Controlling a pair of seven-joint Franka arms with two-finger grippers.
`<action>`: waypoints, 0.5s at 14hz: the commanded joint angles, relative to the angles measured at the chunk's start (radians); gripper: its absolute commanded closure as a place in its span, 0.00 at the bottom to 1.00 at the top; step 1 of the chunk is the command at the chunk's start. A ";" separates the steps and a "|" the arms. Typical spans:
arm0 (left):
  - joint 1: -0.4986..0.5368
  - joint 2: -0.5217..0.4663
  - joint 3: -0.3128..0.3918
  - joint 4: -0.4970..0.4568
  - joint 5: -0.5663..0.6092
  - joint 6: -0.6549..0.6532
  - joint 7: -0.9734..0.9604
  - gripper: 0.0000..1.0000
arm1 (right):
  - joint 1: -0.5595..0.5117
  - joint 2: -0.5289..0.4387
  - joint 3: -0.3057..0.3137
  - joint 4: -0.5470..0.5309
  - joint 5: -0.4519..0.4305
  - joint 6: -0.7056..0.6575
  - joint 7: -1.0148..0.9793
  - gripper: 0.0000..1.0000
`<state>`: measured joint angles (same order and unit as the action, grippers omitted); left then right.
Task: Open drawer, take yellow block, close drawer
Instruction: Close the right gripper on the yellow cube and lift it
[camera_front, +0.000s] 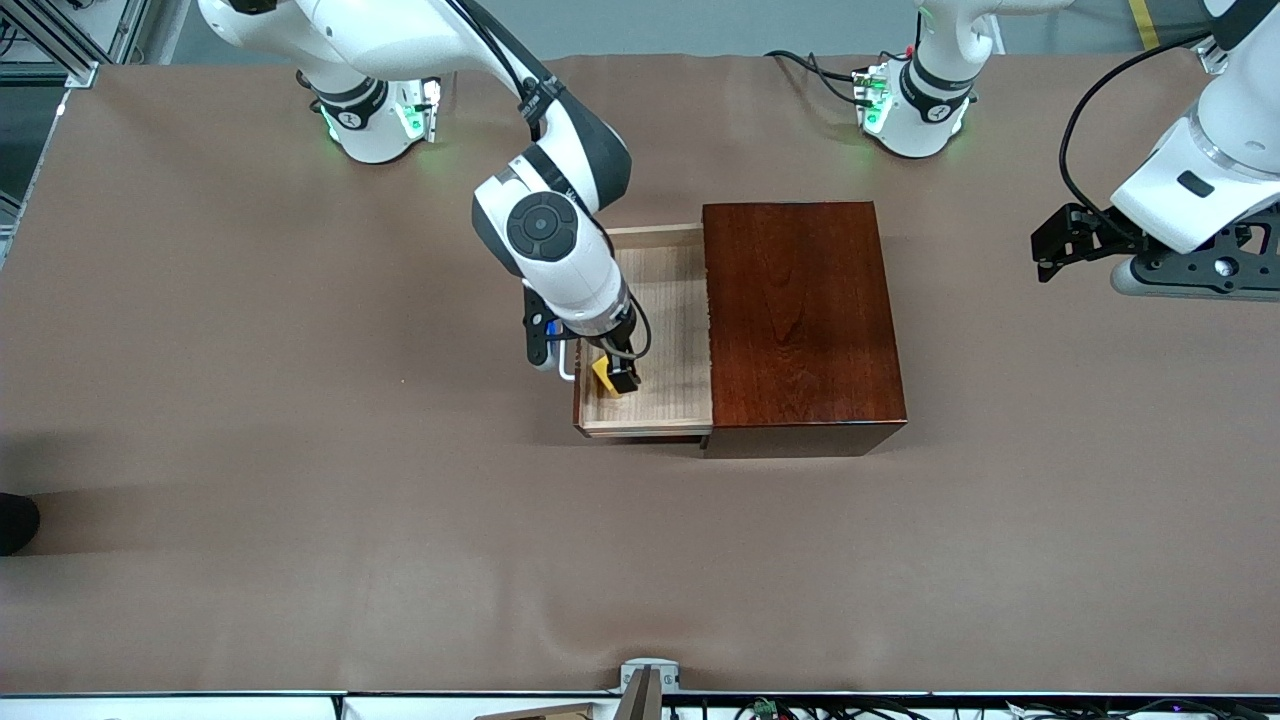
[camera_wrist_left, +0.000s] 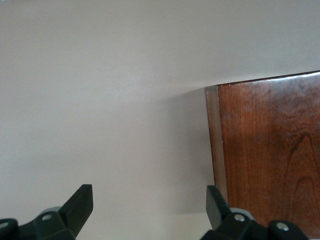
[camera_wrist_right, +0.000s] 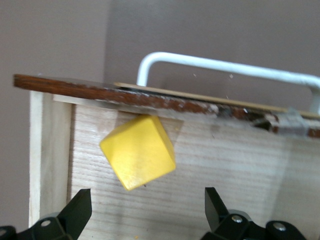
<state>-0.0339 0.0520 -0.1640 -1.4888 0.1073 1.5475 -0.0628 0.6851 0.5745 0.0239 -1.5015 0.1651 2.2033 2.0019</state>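
The drawer (camera_front: 670, 300) stands pulled out of the mahogany box (camera_front: 800, 320) toward the right arm's end of the table. The yellow block (camera_front: 603, 372) lies on the drawer's wooden floor (camera_wrist_right: 225, 165), tilted against the inside of the drawer front, just under the white handle (camera_wrist_right: 225, 65). My right gripper (camera_front: 620, 378) reaches down into the drawer, open, with its fingers spread to either side of the yellow block (camera_wrist_right: 138, 151) and not touching it. The right gripper (camera_wrist_right: 148, 207) holds nothing. My left gripper (camera_front: 1045, 255) waits open over the bare table beside the box.
The mahogany box (camera_wrist_left: 270, 150) sits mid-table on a brown cloth (camera_front: 300, 450). The white handle (camera_front: 567, 365) sticks out from the drawer front toward the right arm's end. A metal fitting (camera_front: 648, 680) sits at the table edge nearest the front camera.
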 joint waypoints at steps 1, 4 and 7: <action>0.003 0.011 -0.009 0.019 0.028 0.000 -0.015 0.00 | -0.010 0.005 0.001 0.009 0.005 -0.002 -0.064 0.00; -0.003 0.014 -0.009 0.019 0.032 0.009 -0.014 0.00 | -0.015 0.007 -0.001 0.003 0.005 -0.001 -0.065 0.00; -0.009 0.012 -0.011 0.019 0.032 0.009 -0.014 0.00 | -0.021 0.027 -0.002 0.003 -0.001 0.019 -0.092 0.00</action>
<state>-0.0371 0.0563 -0.1672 -1.4888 0.1111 1.5551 -0.0628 0.6759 0.5856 0.0153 -1.5037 0.1650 2.2064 1.9397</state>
